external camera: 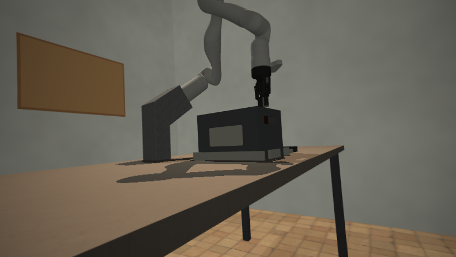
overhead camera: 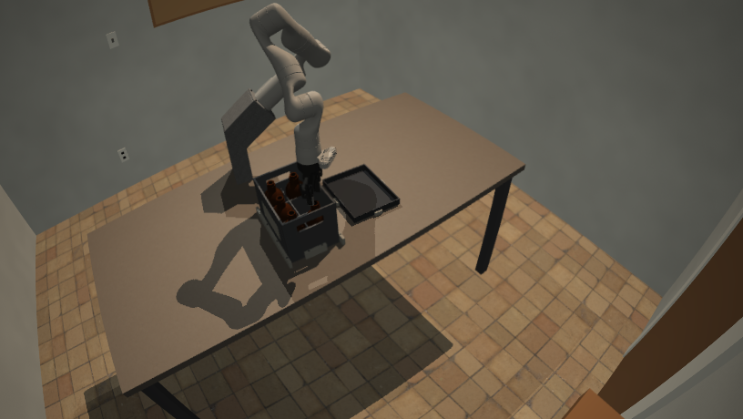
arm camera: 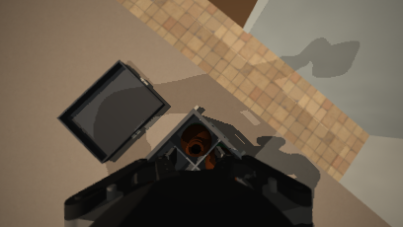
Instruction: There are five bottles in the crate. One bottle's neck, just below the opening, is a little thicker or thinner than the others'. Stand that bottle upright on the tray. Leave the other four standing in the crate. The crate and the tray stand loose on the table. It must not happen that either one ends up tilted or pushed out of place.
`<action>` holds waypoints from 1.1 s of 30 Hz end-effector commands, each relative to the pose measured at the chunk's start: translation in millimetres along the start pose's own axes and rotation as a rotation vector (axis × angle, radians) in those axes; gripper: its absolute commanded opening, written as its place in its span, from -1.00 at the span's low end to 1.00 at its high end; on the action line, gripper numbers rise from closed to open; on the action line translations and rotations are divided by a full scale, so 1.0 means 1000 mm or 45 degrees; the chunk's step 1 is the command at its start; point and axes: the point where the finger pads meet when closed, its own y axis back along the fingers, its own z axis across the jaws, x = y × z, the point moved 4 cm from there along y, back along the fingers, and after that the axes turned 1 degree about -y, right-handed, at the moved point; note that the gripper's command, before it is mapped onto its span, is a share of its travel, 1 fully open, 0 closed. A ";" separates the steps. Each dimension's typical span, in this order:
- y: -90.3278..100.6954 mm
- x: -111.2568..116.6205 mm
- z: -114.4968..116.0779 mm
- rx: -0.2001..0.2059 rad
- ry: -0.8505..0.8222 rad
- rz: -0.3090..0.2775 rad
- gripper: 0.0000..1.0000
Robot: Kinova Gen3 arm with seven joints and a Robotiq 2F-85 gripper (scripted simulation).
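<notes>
A dark crate (overhead camera: pixel 311 237) (external camera: pixel 229 116) (arm camera: pixel 173 132) stands on the table with several brown bottles upright in its cells, among them one at the back (overhead camera: pixel 293 183), one on the left (overhead camera: pixel 270 188) and one at the front right (overhead camera: pixel 314 207). My gripper (overhead camera: pixel 310 193) (external camera: pixel 262 103) points straight down at the crate's top edge, over the right-hand cells. Its fingers are partly open with nothing between them. In the wrist view one bottle's mouth (arm camera: pixel 197 142) shows right below my fingers. The empty black tray (overhead camera: pixel 364 189) (arm camera: pixel 114 111) lies right of the crate.
The crate rests on a light grey base plate (external camera: pixel 229 156). The arm's grey pedestal (overhead camera: pixel 241 135) (external camera: pixel 157 127) stands behind the crate. The table's front edge (overhead camera: pixel 395 250) runs close to the crate and the tray.
</notes>
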 end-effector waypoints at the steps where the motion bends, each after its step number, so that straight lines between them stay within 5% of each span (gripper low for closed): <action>1: 0.001 0.000 0.001 -0.003 0.000 0.001 0.27; 33: -0.003 0.000 0.001 -0.003 0.000 0.001 0.27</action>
